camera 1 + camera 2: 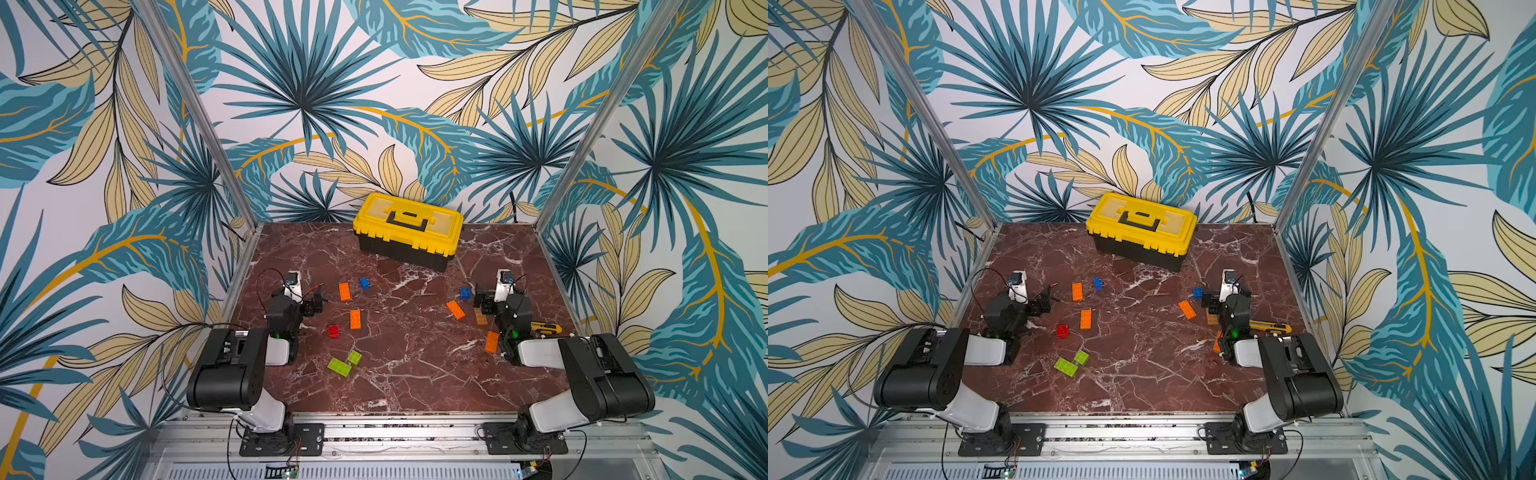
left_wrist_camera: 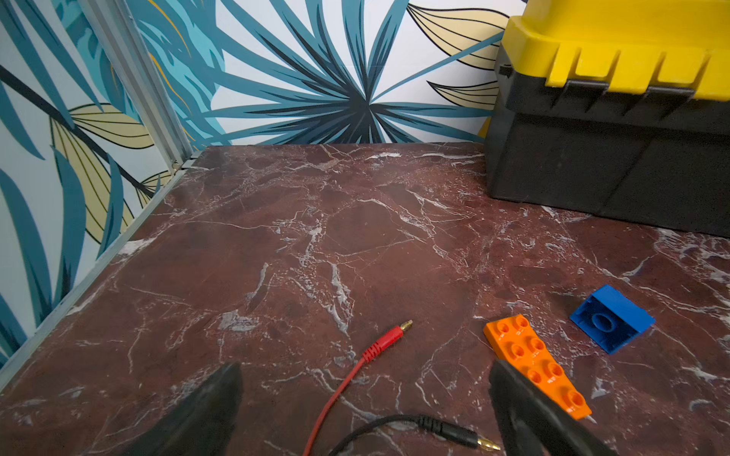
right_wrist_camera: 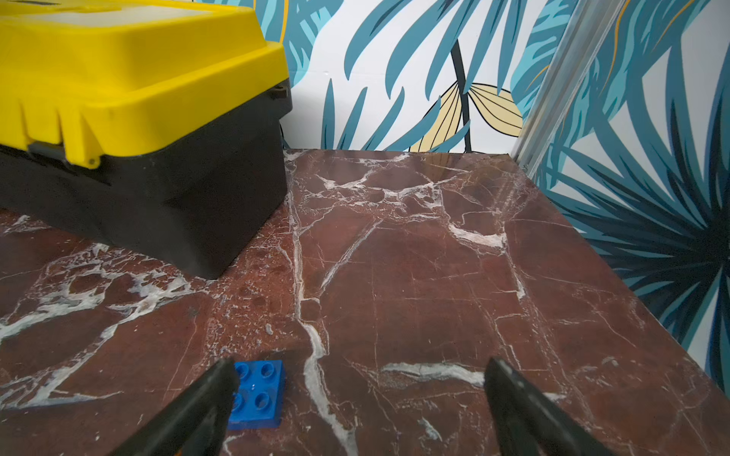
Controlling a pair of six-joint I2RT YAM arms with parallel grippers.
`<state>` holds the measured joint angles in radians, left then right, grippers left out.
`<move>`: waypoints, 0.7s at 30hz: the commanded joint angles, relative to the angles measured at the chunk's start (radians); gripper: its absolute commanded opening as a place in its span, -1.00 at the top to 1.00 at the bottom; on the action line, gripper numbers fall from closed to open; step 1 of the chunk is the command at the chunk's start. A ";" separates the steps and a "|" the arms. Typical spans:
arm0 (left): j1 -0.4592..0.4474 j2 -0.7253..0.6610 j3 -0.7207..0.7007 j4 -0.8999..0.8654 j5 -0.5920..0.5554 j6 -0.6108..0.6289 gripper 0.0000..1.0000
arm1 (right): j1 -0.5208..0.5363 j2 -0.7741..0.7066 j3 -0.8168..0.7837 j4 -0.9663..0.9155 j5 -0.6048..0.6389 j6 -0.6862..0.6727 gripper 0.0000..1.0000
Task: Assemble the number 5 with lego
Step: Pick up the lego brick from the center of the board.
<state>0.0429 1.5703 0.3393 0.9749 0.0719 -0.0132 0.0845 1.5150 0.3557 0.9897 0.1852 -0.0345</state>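
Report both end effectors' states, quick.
Left end effector: open, holding nothing.
Right end effector: open, holding nothing.

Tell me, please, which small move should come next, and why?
Probably shift the left fingers sideways until they straddle the orange brick, then lower. The fingers stand open and hold nothing, this brick lies flat just outside one of them, and the bricks are scattered, so a first pick seems due.
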 commanded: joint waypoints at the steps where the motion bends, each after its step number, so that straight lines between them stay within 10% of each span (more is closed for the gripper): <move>1: 0.009 -0.007 0.029 -0.001 0.009 0.007 -0.99 | -0.002 0.006 -0.017 0.024 -0.010 -0.010 -0.99; 21: 0.008 -0.048 -0.104 0.221 -0.123 -0.042 -1.00 | -0.012 -0.045 -0.042 0.040 0.148 0.060 -0.99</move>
<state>0.0429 1.5589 0.2993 1.0649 0.0010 -0.0345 0.0719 1.5047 0.3370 0.9871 0.2886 0.0082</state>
